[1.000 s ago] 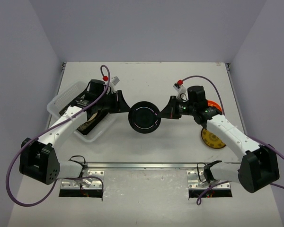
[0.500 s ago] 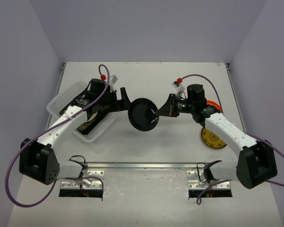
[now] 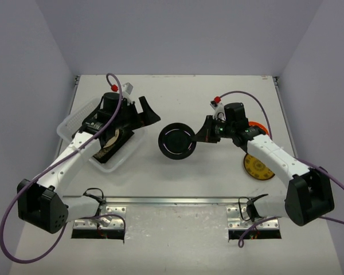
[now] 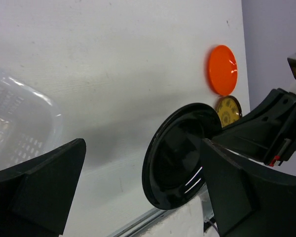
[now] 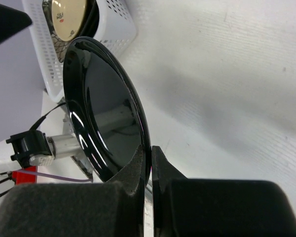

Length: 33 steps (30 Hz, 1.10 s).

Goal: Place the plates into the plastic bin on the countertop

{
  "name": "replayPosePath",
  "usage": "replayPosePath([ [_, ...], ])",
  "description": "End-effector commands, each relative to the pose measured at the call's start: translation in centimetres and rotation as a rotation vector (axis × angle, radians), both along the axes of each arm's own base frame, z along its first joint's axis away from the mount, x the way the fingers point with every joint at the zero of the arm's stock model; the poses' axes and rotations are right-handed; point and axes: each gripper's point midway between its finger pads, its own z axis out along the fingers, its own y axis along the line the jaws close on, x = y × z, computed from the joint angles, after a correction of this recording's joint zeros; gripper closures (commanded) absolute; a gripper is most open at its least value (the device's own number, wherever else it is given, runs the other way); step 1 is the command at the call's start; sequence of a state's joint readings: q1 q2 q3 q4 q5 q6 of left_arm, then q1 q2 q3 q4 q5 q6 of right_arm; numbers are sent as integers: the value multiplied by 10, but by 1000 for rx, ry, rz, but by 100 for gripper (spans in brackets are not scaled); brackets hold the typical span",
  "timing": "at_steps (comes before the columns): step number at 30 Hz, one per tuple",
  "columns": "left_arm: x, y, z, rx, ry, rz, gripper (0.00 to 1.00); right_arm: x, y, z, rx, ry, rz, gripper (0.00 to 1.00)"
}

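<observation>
A round black plate (image 3: 176, 142) is held tilted in the air over the middle of the countertop (image 3: 178, 91). My right gripper (image 3: 198, 137) is shut on its right rim. In the right wrist view the fingers pinch the rim of the black plate (image 5: 103, 108) at the right gripper (image 5: 151, 152). My left gripper (image 3: 144, 117) stands open, apart from the plate, at the plastic bin's (image 3: 77, 116) right end. In the left wrist view the black plate (image 4: 177, 155) shows between the wide jaws of the left gripper (image 4: 143, 148). A brownish plate (image 3: 107, 147) lies in the bin, partly under the left arm.
An orange plate (image 3: 258, 126) lies behind the right forearm and a yellow plate (image 3: 258, 168) lies beside it, both flat on the right of the countertop. The left wrist view shows the orange plate (image 4: 222, 69) and the yellow plate (image 4: 229, 110). A metal rail (image 3: 172, 200) runs along the front edge.
My left gripper has opened, let go of the black plate's left rim and drawn back left to the bin. The right gripper keeps the plate, now alone.
</observation>
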<state>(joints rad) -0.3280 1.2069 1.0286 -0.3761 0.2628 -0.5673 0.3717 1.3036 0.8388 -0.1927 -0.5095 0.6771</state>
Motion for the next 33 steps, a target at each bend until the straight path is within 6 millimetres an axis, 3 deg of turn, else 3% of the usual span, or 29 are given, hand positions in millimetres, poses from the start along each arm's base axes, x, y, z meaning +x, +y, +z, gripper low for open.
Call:
replayPosePath([
  [1,-6,-33,-4,-95,4,-151,19,25,24,50,105,-118,77,100],
  [4,-8,-38,-13,-97,25,-180,47,28,31,62,145,-126,97,100],
  [10,-6,-38,-15,-79,21,-193,62,30,36,70,180,-129,105,100],
  [11,-6,-40,-13,-83,18,-204,75,31,36,69,182,-125,104,100],
  [12,-7,-43,-11,-95,16,-224,98,30,37,68,187,-121,108,100],
  [14,-4,-43,-5,-101,-2,-216,100,29,38,64,193,-112,114,100],
  [15,-1,-40,-4,-94,-2,-185,100,29,37,62,190,-112,112,88],
  [16,5,-29,-4,-66,1,-112,100,30,34,58,172,-110,89,50],
  [17,11,-16,-5,-43,9,-34,100,31,28,54,150,-110,61,23],
  [18,16,-1,-7,-22,21,47,100,33,22,49,124,-111,29,5],
  [19,21,15,-8,-17,28,118,100,36,16,42,100,-111,1,1],
  [20,32,49,-9,-33,35,231,100,35,9,41,84,-118,-22,1],
  [22,37,116,1,-150,-3,420,100,31,-11,31,51,-117,-82,1],
  [24,28,172,-11,-207,29,619,100,25,-35,12,11,-89,-154,1],
  [28,6,255,-25,-257,34,903,100,10,-75,-14,-78,-44,-304,1],
  [30,2,266,-42,-267,88,935,100,6,-92,-24,-128,-51,-379,1],
  [33,1,267,-60,-270,134,936,100,3,-103,-26,-151,-70,-409,1],
])
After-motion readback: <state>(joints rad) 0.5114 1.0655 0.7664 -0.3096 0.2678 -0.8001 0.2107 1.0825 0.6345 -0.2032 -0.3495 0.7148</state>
